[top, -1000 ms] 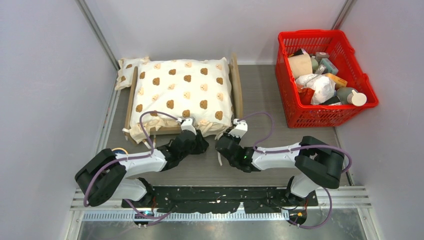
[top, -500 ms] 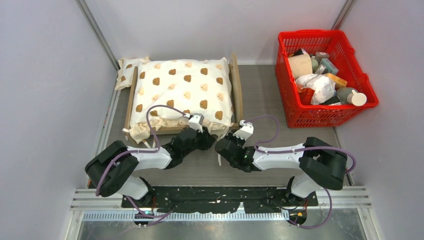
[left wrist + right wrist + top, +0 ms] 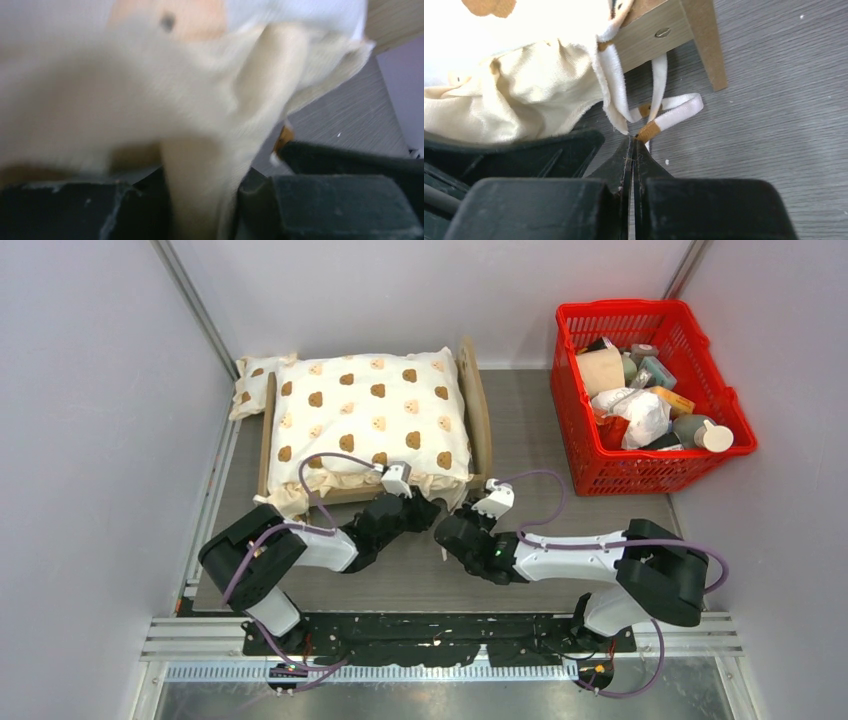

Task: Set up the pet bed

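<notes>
Left gripper (image 3: pixel 410 508): low at the bed's near end, jaws closed on the cream ruffle (image 3: pixel 200 165) of the cushion (image 3: pixel 360 415); in the wrist view, which is blurred, the fabric runs up between the two dark fingers (image 3: pixel 340 205). Right gripper (image 3: pixel 633 145): just beside the left one, near the bed's near right corner, jaws pressed together, the tan end of a white tie (image 3: pixel 674 107) at their very tips; whether it is pinched cannot be told. Bed (image 3: pixel 474 400): light wood frame, on the far left part of the grey surface (image 3: pixel 520 430), close to the back wall; its near right leg stands on the surface beside the tie. Cushion: cream, brown bear print, lying on the bed and covering most of it, its ruffle spilling over the near end. Pillow (image 3: pixel 250 380): small, same print, at the bed's far left corner, partly off the frame. Basket (image 3: pixel 580 475): red plastic, far right, filled with assorted items, well apart from the bed.
</notes>
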You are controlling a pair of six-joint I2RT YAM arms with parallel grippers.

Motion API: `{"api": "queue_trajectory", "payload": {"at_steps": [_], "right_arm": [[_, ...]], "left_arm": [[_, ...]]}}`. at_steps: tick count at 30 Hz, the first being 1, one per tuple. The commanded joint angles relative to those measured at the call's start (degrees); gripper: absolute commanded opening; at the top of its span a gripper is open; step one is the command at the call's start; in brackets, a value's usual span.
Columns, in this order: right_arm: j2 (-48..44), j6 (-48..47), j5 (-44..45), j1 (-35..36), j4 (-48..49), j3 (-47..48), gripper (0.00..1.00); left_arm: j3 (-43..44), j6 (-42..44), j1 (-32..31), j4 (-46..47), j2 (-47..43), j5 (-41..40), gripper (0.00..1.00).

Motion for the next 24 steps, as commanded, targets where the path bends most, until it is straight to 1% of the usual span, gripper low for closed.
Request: {"api": "queue_trajectory", "payload": {"at_steps": [1, 4, 6, 9, 11, 12, 15, 19, 20, 24], "right_arm": [[-2.9, 1.6, 5.2, 0.1, -2.6, -1.3, 0.05], [-3.3, 1.4, 6.6, -0.1, -2.6, -0.9, 0.05], [-3.6, 1.8, 6.1, -0.4, -2.7, -0.5, 0.05], [-5.7, 1.8, 2.9, -0.4, -5.2, 0.2, 0.05], [-8.4, 1.6, 1.0, -0.4, -5.7, -1.1, 0.05], [-10.5, 1.7, -0.2, -0.5, -5.7, -2.5, 0.05], [-14.7, 0.6, -2.4, -0.4, -3.5, -5.3, 0.05], [-18.0, 0.2, -4.7, -0.4, -2.0, -7.1, 0.05], [-18.1, 0.1, -5.3, -0.4, -1.9, -7.1, 0.05], [-19.2, -0.4, -6.8, -0.4, -1.0, -7.3, 0.05]], "left_arm": [[-6.4, -2.8, -1.5, 7.4, 0.6, -0.9, 0.26], [-10.4, -2.4, -2.5, 10.1, -2.3, -2.0, 0.26], [-11.9, -0.5, -3.0, 10.4, -4.5, -1.9, 0.29], [-14.7, 4.5, -3.8, 13.9, -7.4, 0.0, 0.34], [-16.8, 6.3, -3.8, 18.3, -9.0, 2.6, 0.40], [-17.2, 6.4, -3.8, 19.1, -10.0, 3.7, 0.42], [-15.9, 5.6, -3.9, 17.7, -12.1, 7.0, 0.44], [-11.9, 7.1, -4.8, 17.8, -10.9, 8.9, 0.45], [-11.2, 8.2, -5.0, 19.0, -10.1, 10.7, 0.46], [-9.7, 11.0, -5.1, 24.0, -6.5, 12.9, 0.47]]}}
